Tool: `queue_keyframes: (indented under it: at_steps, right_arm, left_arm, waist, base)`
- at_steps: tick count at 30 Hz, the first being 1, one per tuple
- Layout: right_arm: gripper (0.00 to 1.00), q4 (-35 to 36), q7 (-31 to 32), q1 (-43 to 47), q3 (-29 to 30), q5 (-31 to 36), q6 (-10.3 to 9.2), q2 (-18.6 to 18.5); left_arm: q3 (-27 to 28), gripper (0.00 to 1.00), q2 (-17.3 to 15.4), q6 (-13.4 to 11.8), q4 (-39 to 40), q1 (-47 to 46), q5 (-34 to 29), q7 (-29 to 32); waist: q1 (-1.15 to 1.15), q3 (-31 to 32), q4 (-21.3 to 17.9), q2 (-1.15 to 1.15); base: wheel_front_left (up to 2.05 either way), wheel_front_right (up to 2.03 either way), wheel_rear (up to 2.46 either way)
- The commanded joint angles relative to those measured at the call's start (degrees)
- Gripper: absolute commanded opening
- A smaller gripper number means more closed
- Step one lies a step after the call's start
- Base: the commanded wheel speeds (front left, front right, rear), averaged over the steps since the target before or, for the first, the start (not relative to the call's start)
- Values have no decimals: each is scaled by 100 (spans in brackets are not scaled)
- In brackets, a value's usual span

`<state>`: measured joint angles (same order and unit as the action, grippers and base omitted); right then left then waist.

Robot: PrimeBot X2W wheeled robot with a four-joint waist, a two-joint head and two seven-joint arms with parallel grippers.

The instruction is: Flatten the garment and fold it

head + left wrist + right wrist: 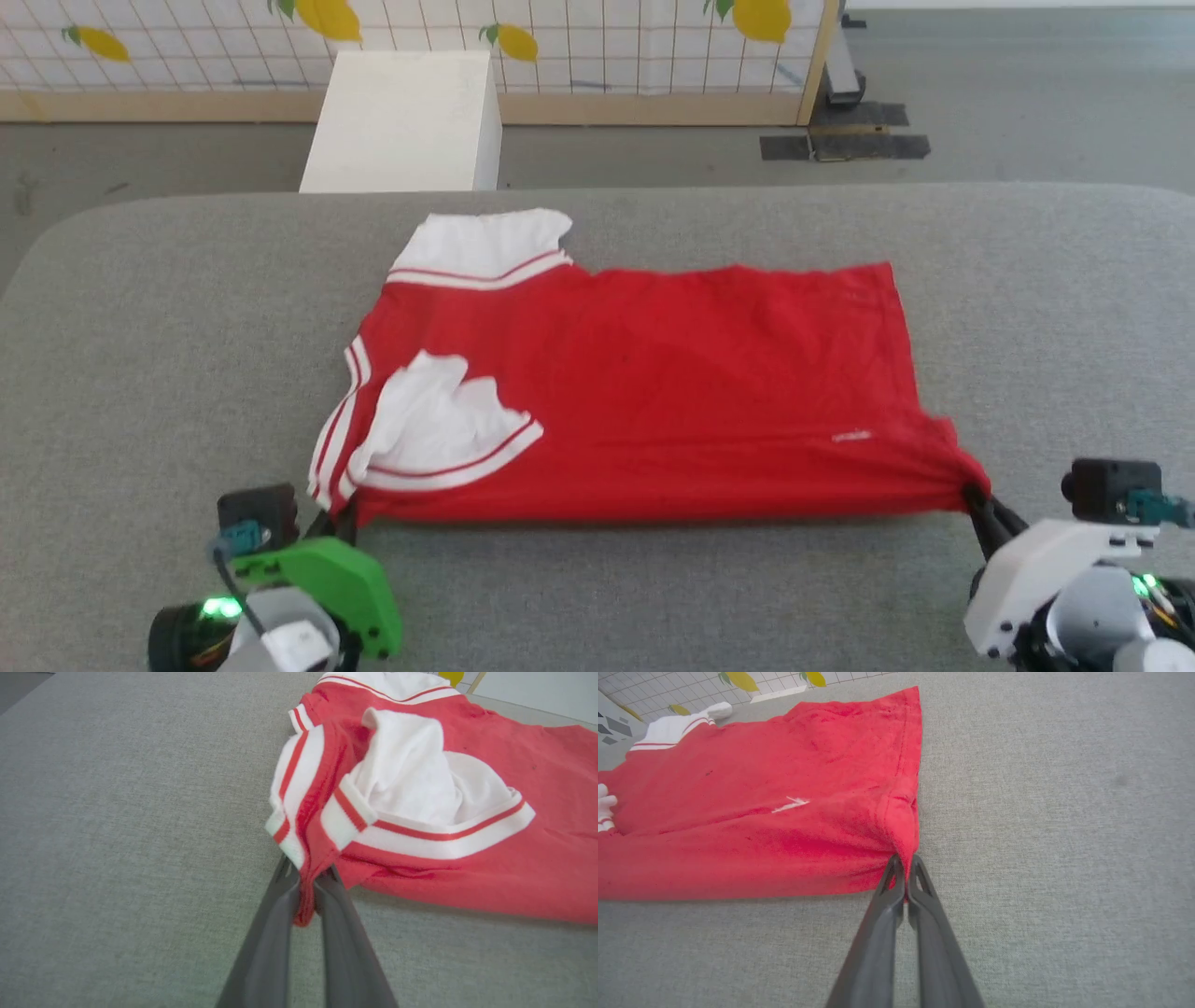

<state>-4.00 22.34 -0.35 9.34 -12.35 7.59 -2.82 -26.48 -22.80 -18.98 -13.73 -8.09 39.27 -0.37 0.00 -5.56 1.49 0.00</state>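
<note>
On the near left of the grey cloth-covered table point(140, 373), the left gripper point(338, 521), under a green housing, has its two dark fingers clenched on the near left corner of the jersey point(653, 392). In the left wrist view, that gripper point(306, 882) pinches a bunched fold of red cloth beside the white, red-striped trim point(299, 779), and a tongue of red shows between the fingers point(275, 914).

The jersey lies spread across the middle of the table, shoulder end to the left and hem to the right. At its far left a white sleeve sticks out beyond the striped trim. Nearer, the other white sleeve, edged with trim, lies crumpled over the red body. The red body is mostly flat with shallow creases. Its near edge runs in a straight line from one gripper to the other, with a thin shadow beneath. A small white mark point(851, 436) sits near the right end.

At the near right, the right gripper point(971, 495), under a white housing, is clamped on the near hem corner, where the cloth gathers to a point. The right wrist view shows its fingers point(887, 896) pressed together on that corner point(905, 868).

Beyond the table stand a white box point(401, 121), a lemon-printed screen point(607, 47) and black tape point(845, 145) on the floor.
</note>
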Motion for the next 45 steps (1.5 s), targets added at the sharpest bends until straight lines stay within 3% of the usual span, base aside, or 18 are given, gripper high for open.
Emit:
queue_keyframes:
  at_steps: [1,7,11,16,23,24,25,26,27,28,29,40,45]
  right_arm:
    - [0,116,49,187,53,-76,-10,-6]
    - [0,609,950,973,267,-129,-10,-6]
    - [0,795,1564,1334,309,-210,-10,-6]
    - [0,708,1764,1459,265,-275,-10,-6]
    - [0,85,1408,1340,23,-434,-10,-6]
    - [0,27,1359,1329,17,-460,-10,-6]
    - [0,-3,1283,1328,13,-484,-10,-6]
    - [0,-16,1202,1321,18,-500,-10,-6]
    - [29,-41,1071,1289,-10,-501,-10,-6]
    - [72,-45,957,1266,-37,-500,-10,-6]
    - [100,-34,828,1249,-30,-492,-10,-6]
    - [100,390,-799,995,-302,-181,-10,-6]
    - [100,459,-1714,767,-472,30,-10,-6]
  left_arm:
    - [6,0,-191,-127,137,192,-114,100]
    - [-126,0,-687,-522,1000,928,-132,845]
    - [-195,0,-829,-670,1460,1340,58,1327]
    - [-332,0,-808,-600,1558,1476,211,1589]
    - [-430,0,-484,-331,1130,1302,352,1429]
    - [-413,50,-451,-331,1068,1290,353,1369]
    - [-407,85,-418,-330,1006,1292,361,1328]
    - [-390,100,-395,-343,970,1299,371,1290]
    - [-363,100,-384,-346,930,1303,376,1234]
    - [-343,100,-376,-344,907,1307,387,1198]
    - [-313,100,-371,-341,895,1310,399,1151]
    - [9,100,-673,-293,1422,946,-80,229]
    - [36,100,-861,15,1373,271,-438,-172]
  waist:
    - [0,102,-38,0]
    - [0,206,-10,0]
    - [0,205,13,0]
    - [0,156,28,0]
    - [0,100,-10,0]
    - [0,115,-22,0]
    - [0,145,-40,0]
    - [0,162,-50,0]
    - [0,187,-64,0]
    - [0,202,-73,0]
    - [0,221,-86,0]
    - [0,347,-224,0]
    - [0,197,-323,0]
  base:
    - [0,0,0]
    - [0,0,0]
    - [0,0,0]
    - [0,0,0]
    - [0,0,0]
    - [0,0,0]
    - [0,0,0]
    - [0,0,0]
    - [0,0,0]
    - [0,0,0]
    - [0,0,0]
    - [0,0,0]
    - [0,0,0]
